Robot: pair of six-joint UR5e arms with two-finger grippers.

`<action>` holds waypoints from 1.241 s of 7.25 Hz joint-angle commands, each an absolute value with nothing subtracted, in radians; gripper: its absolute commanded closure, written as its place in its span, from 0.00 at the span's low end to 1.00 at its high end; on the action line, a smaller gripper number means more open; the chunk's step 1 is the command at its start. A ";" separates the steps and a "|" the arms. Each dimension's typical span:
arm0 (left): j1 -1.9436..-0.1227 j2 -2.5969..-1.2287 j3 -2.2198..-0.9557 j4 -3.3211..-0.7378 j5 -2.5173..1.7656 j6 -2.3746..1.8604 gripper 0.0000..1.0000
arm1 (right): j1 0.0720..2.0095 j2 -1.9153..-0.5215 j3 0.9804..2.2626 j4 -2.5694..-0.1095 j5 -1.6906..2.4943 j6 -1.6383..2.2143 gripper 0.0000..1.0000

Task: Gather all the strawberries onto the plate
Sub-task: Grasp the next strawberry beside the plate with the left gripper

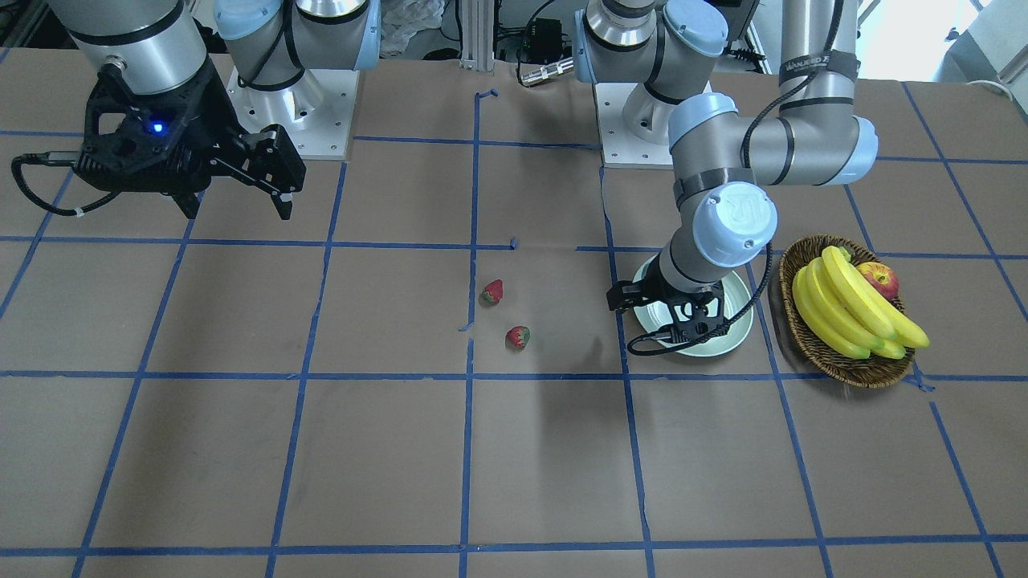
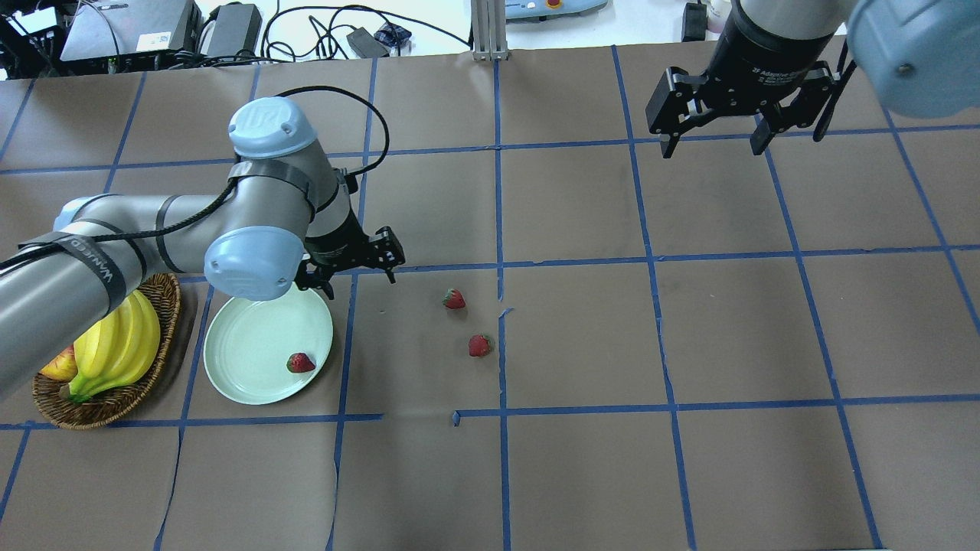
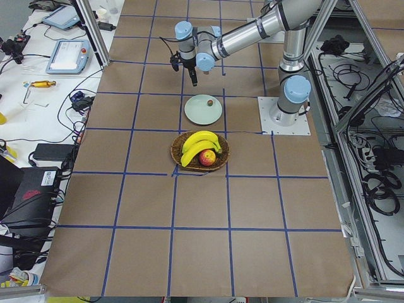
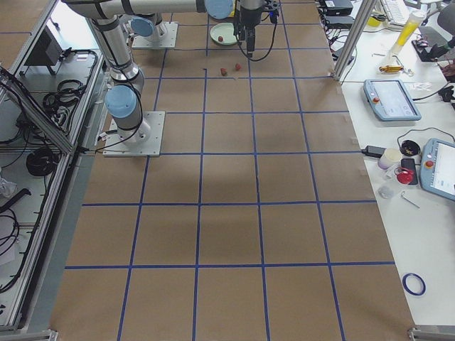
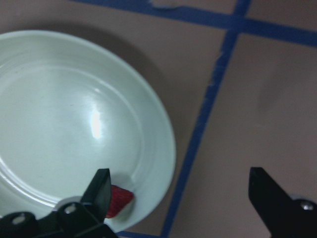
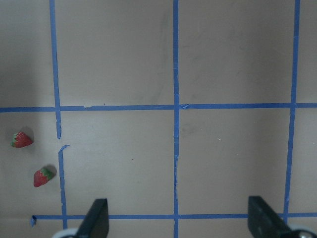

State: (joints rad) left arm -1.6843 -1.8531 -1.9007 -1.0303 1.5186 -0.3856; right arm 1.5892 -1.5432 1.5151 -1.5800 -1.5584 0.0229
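The pale green plate (image 2: 253, 344) lies at the left, next to the basket. One strawberry (image 2: 300, 363) lies in it near its right rim; it also shows in the left wrist view (image 5: 119, 201). Two more strawberries (image 2: 454, 298) (image 2: 479, 346) lie on the brown paper right of the plate, near the centre line. My left gripper (image 2: 360, 275) is open and empty, over the plate's far right edge. My right gripper (image 2: 712, 145) is open and empty, high over the far right of the table. In the right wrist view both loose strawberries (image 6: 21, 140) (image 6: 43, 176) show at the left edge.
A brown wicker basket (image 2: 164, 306) with bananas (image 2: 122, 344) and a red-yellow apple (image 2: 57, 367) stands just left of the plate, partly under my left arm. Blue tape lines grid the brown paper table cover.
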 commanded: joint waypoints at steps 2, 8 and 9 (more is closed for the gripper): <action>-1.831 -1.989 -1.884 -0.861 1.500 -0.558 0.06 | 1.589 -1.543 1.516 -1.580 -1.559 0.023 0.00; -1.820 -1.956 -1.879 -0.906 1.567 -0.455 1.00 | 1.589 -1.543 1.516 -1.580 -1.559 0.023 0.00; -1.733 -1.922 -1.888 -1.005 1.645 -0.304 1.00 | 1.589 -1.543 1.516 -1.580 -1.559 0.023 0.00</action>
